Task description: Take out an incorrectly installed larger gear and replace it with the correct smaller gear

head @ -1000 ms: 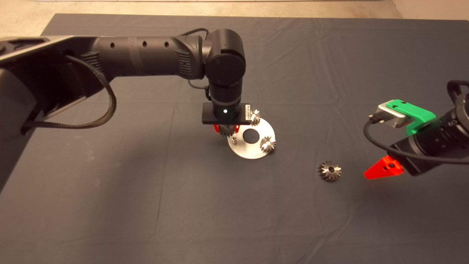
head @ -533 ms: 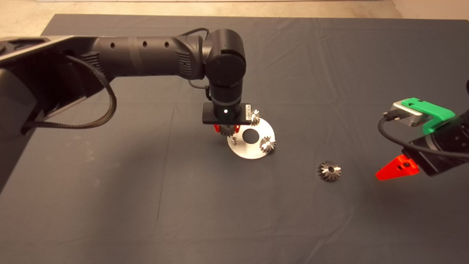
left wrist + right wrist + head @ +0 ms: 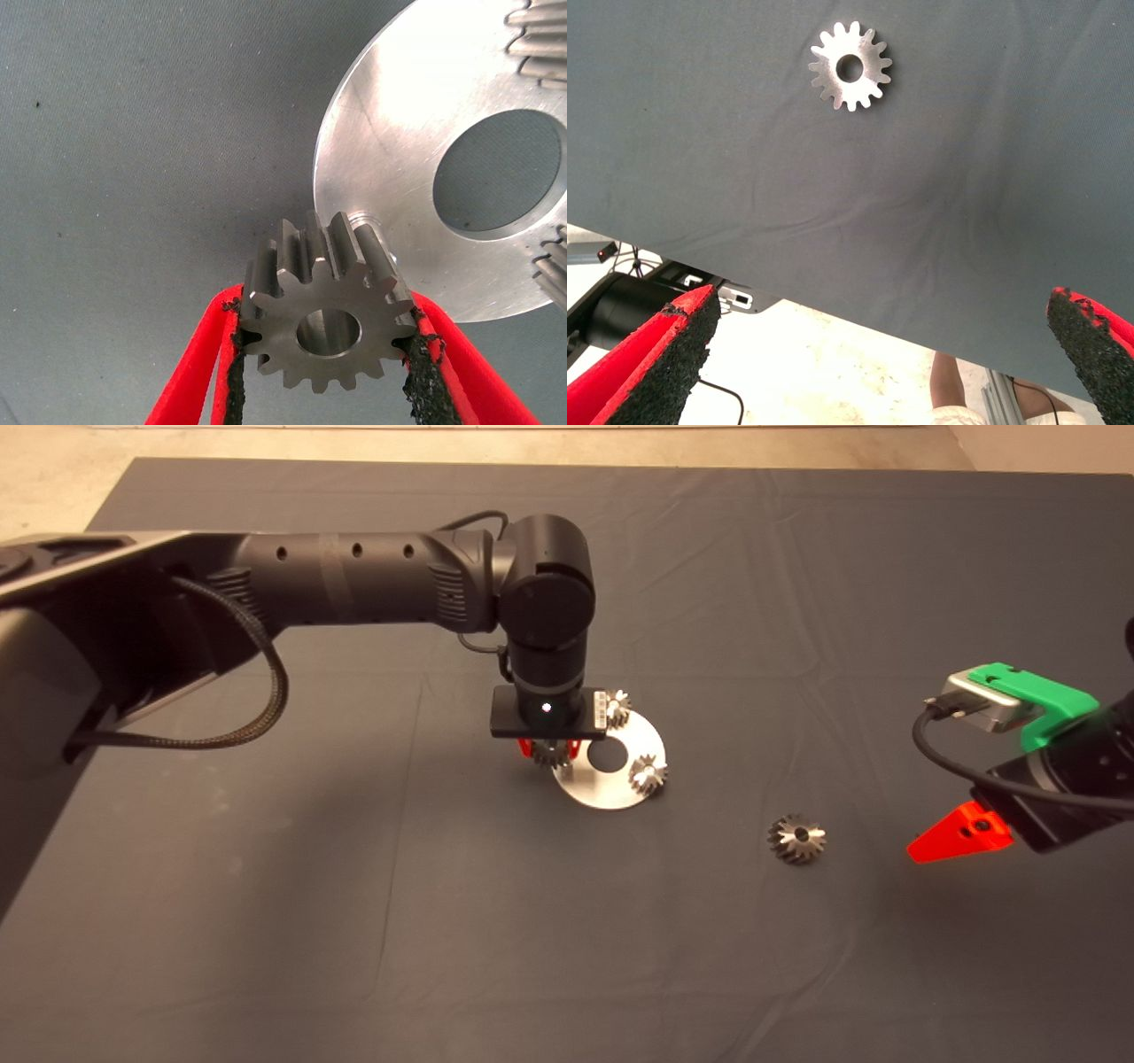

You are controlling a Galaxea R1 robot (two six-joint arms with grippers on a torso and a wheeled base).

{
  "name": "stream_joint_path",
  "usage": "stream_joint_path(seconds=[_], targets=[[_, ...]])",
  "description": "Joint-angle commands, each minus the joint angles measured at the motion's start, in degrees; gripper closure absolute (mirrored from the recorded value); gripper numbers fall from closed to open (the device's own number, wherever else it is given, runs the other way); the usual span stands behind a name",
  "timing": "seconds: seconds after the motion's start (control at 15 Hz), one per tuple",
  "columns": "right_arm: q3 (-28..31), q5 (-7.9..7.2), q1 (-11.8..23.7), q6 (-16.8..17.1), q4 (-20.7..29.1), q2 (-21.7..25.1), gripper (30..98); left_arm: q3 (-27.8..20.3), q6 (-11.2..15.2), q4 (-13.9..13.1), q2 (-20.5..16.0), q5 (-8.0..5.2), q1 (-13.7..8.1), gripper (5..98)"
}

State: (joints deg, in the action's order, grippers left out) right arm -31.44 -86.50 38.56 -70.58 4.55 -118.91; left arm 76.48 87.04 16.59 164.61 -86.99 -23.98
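My left gripper point(image 3: 549, 749) is shut on the smaller gear point(image 3: 328, 323), a bright silver toothed gear with a centre hole. It holds the gear at the near-left edge of the round silver plate point(image 3: 611, 793), just beside a short peg point(image 3: 368, 226). Two other small gears point(image 3: 617, 708) point(image 3: 648, 773) stand on the plate. The larger gear point(image 3: 796, 838), dark grey with a centre hole, lies on the mat to the right of the plate; it also shows in the right wrist view point(image 3: 850, 66). My right gripper point(image 3: 950, 839) is open and empty, to the right of that gear.
The plate has a big round hole point(image 3: 606, 755) in its middle. The dark mat point(image 3: 354, 921) is wrinkled. In the right wrist view the mat's edge, pale floor, a black machine part point(image 3: 629, 310) and a person's leg point(image 3: 957, 385) show.
My left gripper has come down with the smaller gear; the peg seen beside it before is now covered in the head view. My right gripper drew back to the right, then stopped.
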Motion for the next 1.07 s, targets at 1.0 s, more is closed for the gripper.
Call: stream_joint_path(seconds=[1.0], targets=[[0.3,0.20,1.1,-0.3,2.3,-0.3,30.8,0.8,0.0,0.1,3.3,-0.14,-1.0,66.1]])
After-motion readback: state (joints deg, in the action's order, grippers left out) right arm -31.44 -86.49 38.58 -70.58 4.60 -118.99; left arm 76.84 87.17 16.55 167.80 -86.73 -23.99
